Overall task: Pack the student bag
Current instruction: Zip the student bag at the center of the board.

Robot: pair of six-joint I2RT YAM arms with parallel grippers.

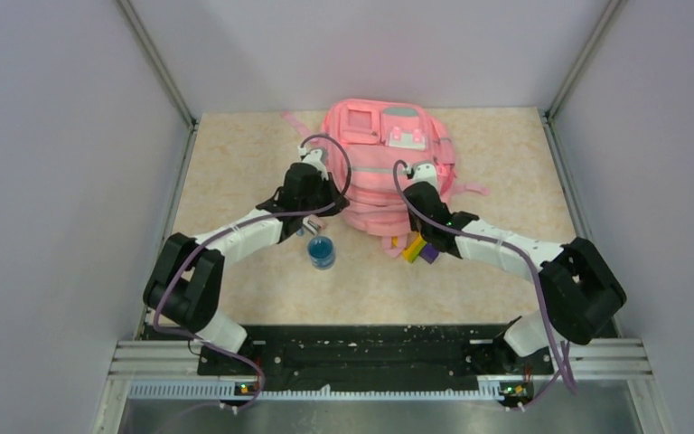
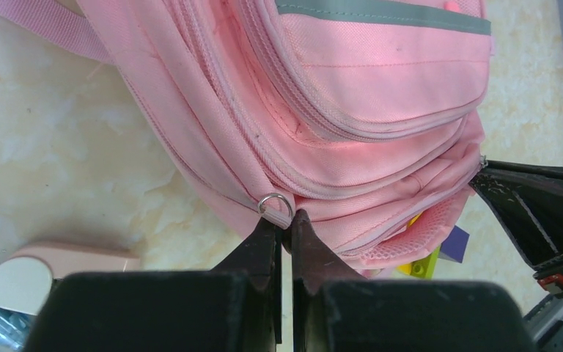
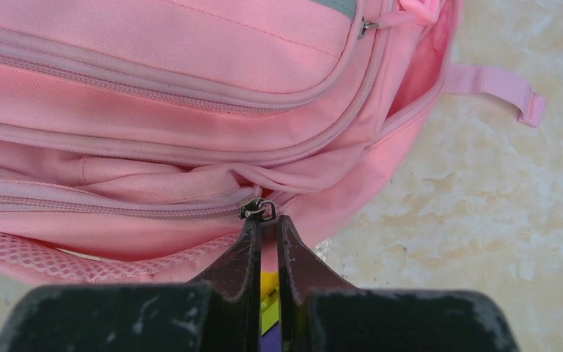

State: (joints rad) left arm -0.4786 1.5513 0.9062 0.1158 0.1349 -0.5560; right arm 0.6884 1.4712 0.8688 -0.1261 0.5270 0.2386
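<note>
Lying flat on the far middle of the beige table (image 1: 235,154), the student bag (image 1: 384,172) shows its front pockets upward, and its lower edge is turned toward the two arms.

The left gripper (image 2: 287,220) stands at the lower left side of the bag. Its fingers are pressed together and they pinch the left-side zip pull (image 2: 284,215), a small pink tab which hangs on a metal ring on the zip line.

The right gripper (image 3: 266,224) stands at the lower right side of the bag. Its fingers are also drawn close, and between them is the pink tab of the right-side zip pull (image 3: 258,209), just under the metal slider.

A pink mesh pocket (image 2: 410,242) is visible along the bag's lower edge. Some coloured blocks (image 1: 420,249), yellow, purple and green, lie just beside this edge, near the right gripper. A small blue jar (image 1: 322,251) stands on the table close to the left arm, apart from the bag. In the left wrist view a pale pink case (image 2: 66,260) lies on the table beside the bag. One pink strap (image 3: 495,84) lies out over the table at the bag's right side.
</note>
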